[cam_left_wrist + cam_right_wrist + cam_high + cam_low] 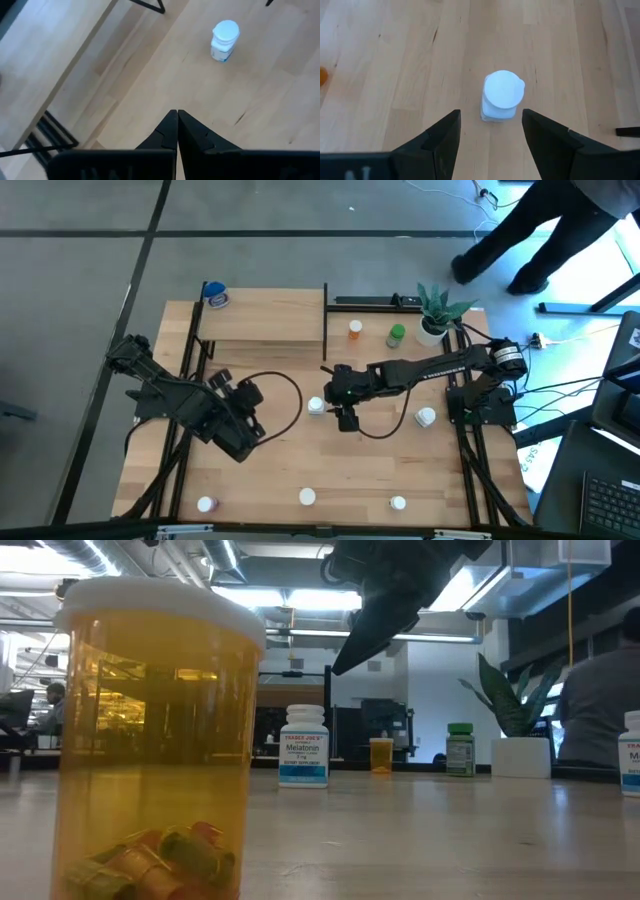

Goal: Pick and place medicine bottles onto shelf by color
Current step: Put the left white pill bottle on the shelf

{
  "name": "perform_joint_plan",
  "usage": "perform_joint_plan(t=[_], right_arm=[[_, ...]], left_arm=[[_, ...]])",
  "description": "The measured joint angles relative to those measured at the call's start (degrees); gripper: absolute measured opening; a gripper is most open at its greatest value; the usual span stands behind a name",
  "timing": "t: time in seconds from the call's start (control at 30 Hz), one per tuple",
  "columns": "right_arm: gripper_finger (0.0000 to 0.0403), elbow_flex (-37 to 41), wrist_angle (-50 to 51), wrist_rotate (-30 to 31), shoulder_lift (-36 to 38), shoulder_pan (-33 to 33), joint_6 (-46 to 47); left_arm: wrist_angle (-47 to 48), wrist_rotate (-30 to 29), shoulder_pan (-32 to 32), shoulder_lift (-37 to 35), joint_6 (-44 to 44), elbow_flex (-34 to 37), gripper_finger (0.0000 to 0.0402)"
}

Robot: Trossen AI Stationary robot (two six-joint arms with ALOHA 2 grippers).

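My right gripper (490, 137) hangs mid-desk, fingers wide above a white bottle (501, 97), seemingly not touching; left fingers (170, 131) pressed together.

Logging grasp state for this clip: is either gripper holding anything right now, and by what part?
Nothing is held. The right gripper is open above a white bottle, its fingers clear of it. The left gripper is shut on nothing.

Overhead looks down, low view level — wrists close, downward
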State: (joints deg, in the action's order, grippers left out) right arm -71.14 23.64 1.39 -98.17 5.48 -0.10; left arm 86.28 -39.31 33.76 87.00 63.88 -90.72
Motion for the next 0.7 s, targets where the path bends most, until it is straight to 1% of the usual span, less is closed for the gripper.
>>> perform_joint_plan(t=[0.2,0.5,0.63,0.7], right_arm=[[0.0215,0.0,-0.2,0.0,0.0,0.0,0.3],[0.0215,0.0,-0.3,0.0,0.0,0.0,6.0],[0.0218,0.0,-1.9,-0.1,0.0,0.0,5.1],[0.0226,0.0,-2.6,-1.0,0.0,0.0,2.8]], left_arm=[[-0.6,0.0,0.0,0.0,0.0,0.0,0.0000],[-1.7,0.0,0.0,0.0,0.0,0.0,0.0000],[-2.5,0.0,0.0,0.0,0.0,0.0,0.0000],[-2.9,0.0,0.0,0.0,0.0,0.0,0.0000]])
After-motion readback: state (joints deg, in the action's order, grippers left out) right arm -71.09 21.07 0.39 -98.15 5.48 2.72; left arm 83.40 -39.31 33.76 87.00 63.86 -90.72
